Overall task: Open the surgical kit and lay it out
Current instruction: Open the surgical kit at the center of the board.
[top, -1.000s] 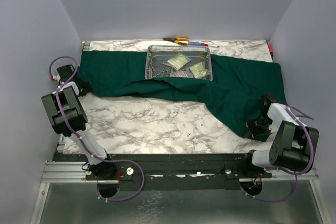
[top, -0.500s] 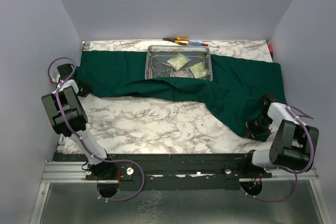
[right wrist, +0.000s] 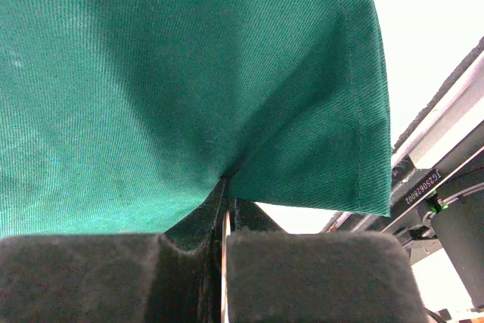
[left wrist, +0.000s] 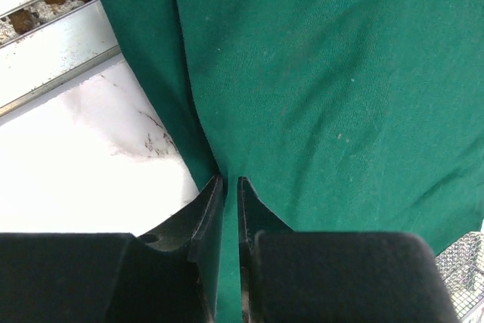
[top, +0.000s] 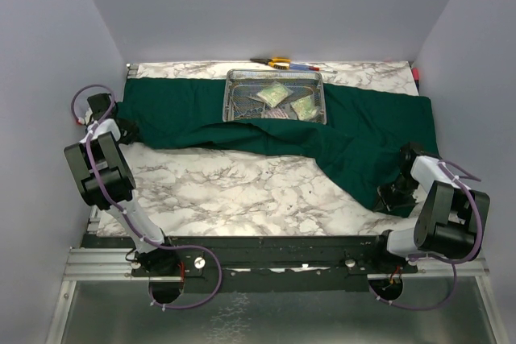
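Cloth (top: 185,110), dark green, lies spread over the far half of the marble worktop (top: 242,191), reaching from the left edge to the right edge. On the right, one broad flap of it runs down toward the near right corner. A steel mesh tray (top: 234,94) sits on the cloth at the middle of the far edge, and a rumpled fold of the cloth lies against its near rim. A few clear packets (top: 276,93) lie inside the tray; anything finer in there is too small for me to make out.

The left hand (top: 127,130) is low at the left edge of the worktop. Seen from its own camera, the left hand (left wrist: 231,183) has its fingers drawn narrow with a fold of the cloth pinched between them, and white marble shows just beside it. The right hand (top: 395,192) is at the tip of the flap near the right corner. In the wrist view the right hand (right wrist: 227,198) is clamped tight on the cloth close to its hemmed corner, and the fabric puckers where the fingers meet.

Behind the tray, on the bare far edge, lie a yellow-handled tool (top: 278,61) and a couple of pens (top: 304,66), side by side.
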